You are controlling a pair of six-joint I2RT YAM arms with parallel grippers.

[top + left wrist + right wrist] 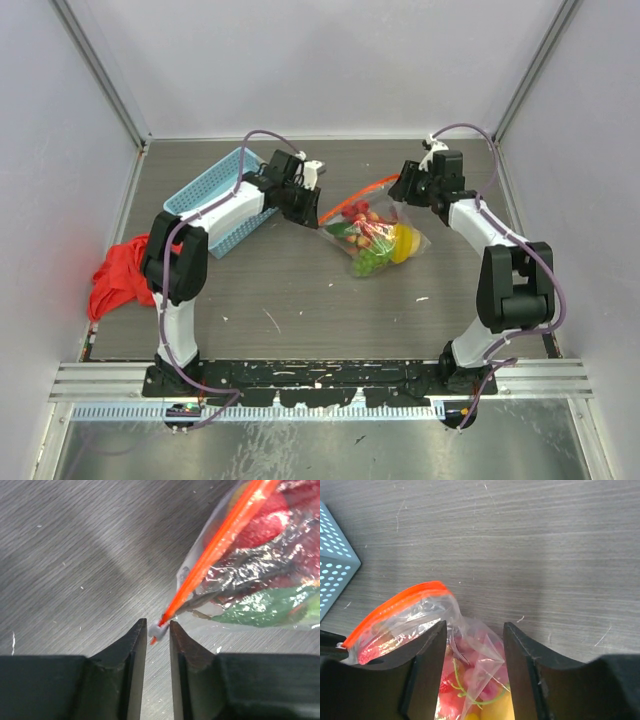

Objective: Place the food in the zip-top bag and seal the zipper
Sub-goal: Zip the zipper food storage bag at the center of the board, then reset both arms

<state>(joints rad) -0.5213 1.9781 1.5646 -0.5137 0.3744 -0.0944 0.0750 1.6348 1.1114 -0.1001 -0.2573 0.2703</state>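
On the near left of the grey wood-grain desk [280, 290] lies a crumpled red cloth [120, 275], well apart from the work. Nearer the middle, the clear wrinkly zip-top bag [260, 570] rests on the desk with the food [372, 240] already inside: green grapes [368, 262] at its near end, a yellow lemon [403, 243] beside them, and red strawberries [355, 212] farther in. So the step in hand looks to be the sealing.

The thin red-orange zipper [220, 535] runs from the near left to the far right along the bag's mouth. At its left end, the left pincer [157, 622] is pressed almost together on the small white slider [156, 630]. The right pincer [474, 625] is spread, straddling loose film near the zipper's right end without clamping it.

To do this well, I would have the right pincer close firmly on the bag's corner just below the strip, so the mouth is held taut. The left pincer should then let go of the slider at the strip's left end and withdraw. Pulling off-line risks the slider slipping free or the whole bag dragging, and slack film may bunch ahead of it.

Farther left sits a light-blue perforated plastic basket [215, 185], touching nothing of the bag.

No brand, label or writing can be read in any view.
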